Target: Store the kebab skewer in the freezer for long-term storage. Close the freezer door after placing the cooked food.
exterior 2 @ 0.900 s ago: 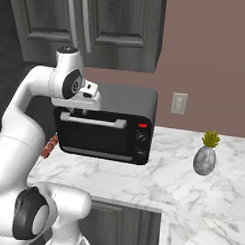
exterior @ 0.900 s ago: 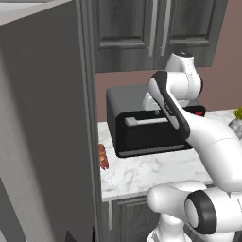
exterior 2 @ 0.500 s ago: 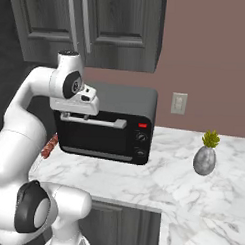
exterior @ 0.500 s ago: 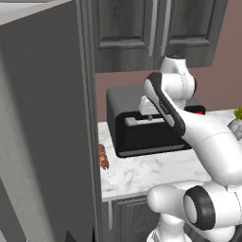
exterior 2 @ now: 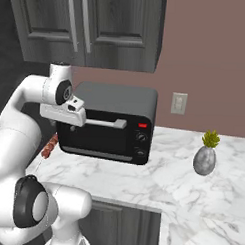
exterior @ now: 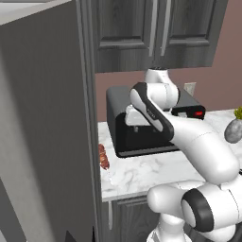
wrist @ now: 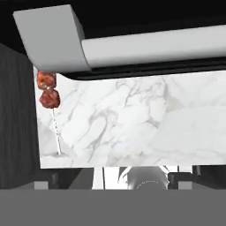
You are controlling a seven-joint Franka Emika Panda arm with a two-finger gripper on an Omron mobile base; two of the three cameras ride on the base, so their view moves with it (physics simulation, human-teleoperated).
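The kebab skewer point(exterior: 103, 158) lies on the white marble counter point(exterior: 151, 172) at its far left edge, reddish meat chunks on a thin pale stick. It lies the same way in the right base view point(exterior 2: 48, 148). In the hand view its chunks point(wrist: 48, 93) sit at the upper left. My gripper point(exterior 2: 61, 118) hovers in front of the black toaster oven point(exterior 2: 112, 125), above and to the right of the skewer. Its dark tips stand wide apart at the bottom of the hand view point(wrist: 113, 180), open with nothing between them. A tall grey fridge panel point(exterior: 42, 132) hides the freezer's inside.
The toaster oven's pale bar handle point(wrist: 154, 44) runs just behind the hand. A grey vase with a green plant point(exterior 2: 205, 158) stands on the counter's right part. Dark wall cabinets point(exterior 2: 93, 28) hang overhead. A wall socket point(exterior 2: 178, 103) sits behind the oven.
My hand has slid left and a little lower along the toaster oven's front, toward the counter end where the skewer lies. The skewer has not moved.
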